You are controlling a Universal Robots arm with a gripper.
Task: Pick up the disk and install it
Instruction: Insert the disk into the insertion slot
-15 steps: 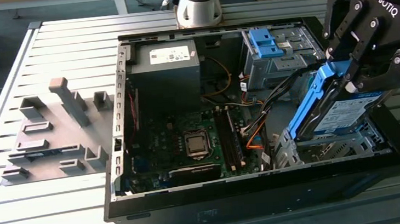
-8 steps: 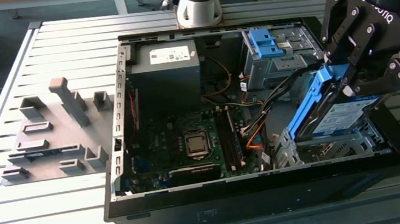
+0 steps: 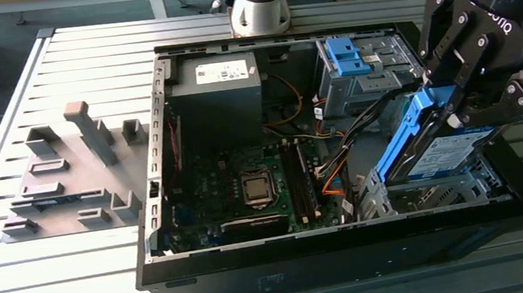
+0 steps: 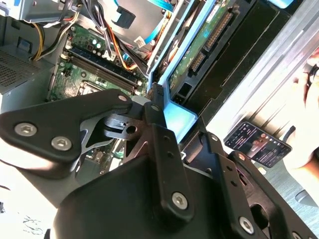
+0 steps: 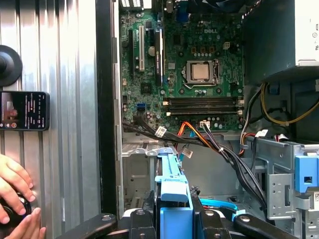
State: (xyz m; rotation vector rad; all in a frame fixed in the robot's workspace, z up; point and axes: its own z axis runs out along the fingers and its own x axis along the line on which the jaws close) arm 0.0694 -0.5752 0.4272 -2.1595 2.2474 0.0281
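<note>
**Exterior view.** The open computer case (image 3: 153,221) lies on its side on a slatted metal table (image 3: 63,281). The gripper (image 3: 459,109) hangs over the corner of the case at the exterior view's right. Its jaws are clamped on the disk (image 3: 446,154), one on each flat face. The disk stands on edge, tilted, with its blue bracket toward the case interior and its label facing outward. Its lower end is at the opening of the metal drive cage (image 3: 434,191); contact with the cage cannot be determined. The power supply (image 3: 217,86) and the motherboard (image 3: 246,184) lie well apart from the disk, toward the exterior view's left.

**Second wrist view.** The gripper (image 4: 164,129) grips the near end of the disk (image 4: 199,45). The disk extends away from the jaws, with its green circuit-board face showing. A phone (image 4: 256,144) lies on the table outside the case wall.

**First wrist view.** The disk (image 5: 174,194) shows edge-on between the fingers (image 5: 212,221) of the gripper (image 5: 174,226), above the drive cage (image 5: 137,169). The motherboard (image 5: 189,64) lies beyond it. On the table, a person's hand (image 5: 15,196) rests near the phone (image 5: 25,110).
</note>
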